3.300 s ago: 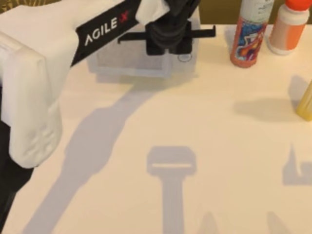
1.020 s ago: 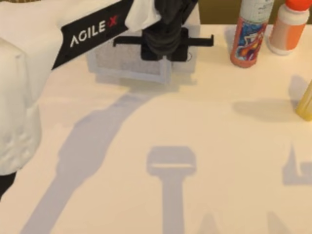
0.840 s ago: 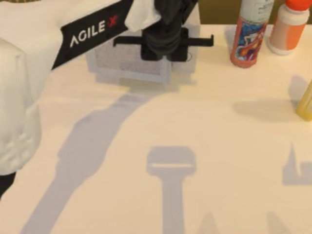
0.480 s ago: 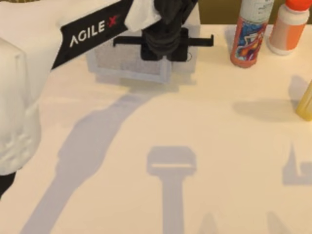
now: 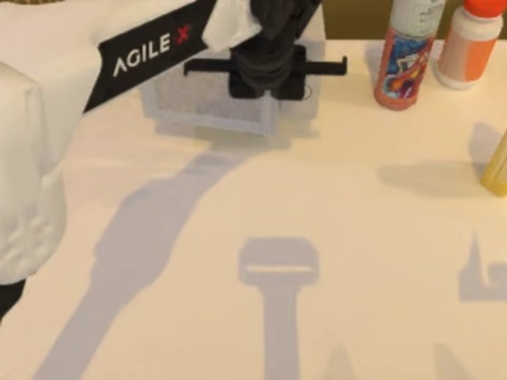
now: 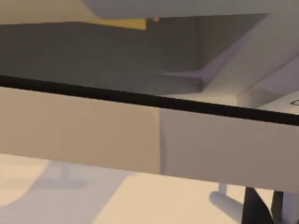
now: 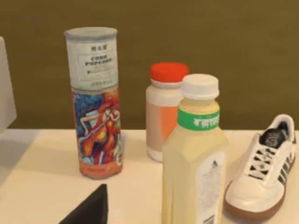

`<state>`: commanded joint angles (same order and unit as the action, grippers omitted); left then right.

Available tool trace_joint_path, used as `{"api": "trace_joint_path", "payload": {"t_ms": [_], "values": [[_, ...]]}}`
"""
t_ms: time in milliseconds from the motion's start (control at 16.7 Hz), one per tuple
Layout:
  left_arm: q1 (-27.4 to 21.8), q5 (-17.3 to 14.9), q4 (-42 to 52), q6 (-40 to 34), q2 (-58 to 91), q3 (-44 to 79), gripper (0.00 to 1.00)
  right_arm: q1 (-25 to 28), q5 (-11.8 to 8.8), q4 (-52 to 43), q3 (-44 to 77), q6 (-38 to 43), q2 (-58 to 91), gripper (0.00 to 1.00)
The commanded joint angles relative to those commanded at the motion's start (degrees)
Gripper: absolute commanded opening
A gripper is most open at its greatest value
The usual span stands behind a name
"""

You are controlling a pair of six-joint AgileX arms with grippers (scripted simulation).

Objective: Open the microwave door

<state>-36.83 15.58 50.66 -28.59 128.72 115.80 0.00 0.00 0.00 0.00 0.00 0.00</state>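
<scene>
The microwave (image 5: 238,87) is sitting at the far edge of the desk (image 5: 317,237), at about 11 o'clock in the top view. Its long axis is running left to right, and its front is facing the near edge, toward 6 o'clock. The door (image 5: 210,99) is occupying the left part of that front, its mesh window showing; the knob panel is lying at its right end. Whether the door is standing ajar cannot be told.

The left gripper (image 5: 265,71) is hanging over the microwave's front, near the door's right edge, with the arm reaching in from 9 o'clock. Its finger opening and any hold cannot be told; the left wrist view is showing pale surfaces, a dark edge with a dark grey recess behind it, and the black fingertips at the lower right.

The right gripper is not appearing in the top view.

A popcorn can (image 5: 405,55), upright, is standing at 1 o'clock, with an orange-capped bottle (image 5: 471,43) just beside it. A yellow bottle (image 7: 195,158) and a shoe (image 7: 264,168) are showing in the right wrist view. No contents are visible.
</scene>
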Motion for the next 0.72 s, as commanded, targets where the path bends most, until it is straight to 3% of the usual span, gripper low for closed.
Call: {"api": "trace_joint_path", "payload": {"t_ms": [300,720], "values": [[-0.4,-0.3,-0.2,-0.1,0.0,-0.1,0.00,0.0,0.0,0.0,0.0,0.0,0.0,1.00],[0.4,-2.5,-4.7,5.2,-5.3,-8.8,0.00,0.0,0.0,0.0,0.0,0.0,0.0,1.00]]}}
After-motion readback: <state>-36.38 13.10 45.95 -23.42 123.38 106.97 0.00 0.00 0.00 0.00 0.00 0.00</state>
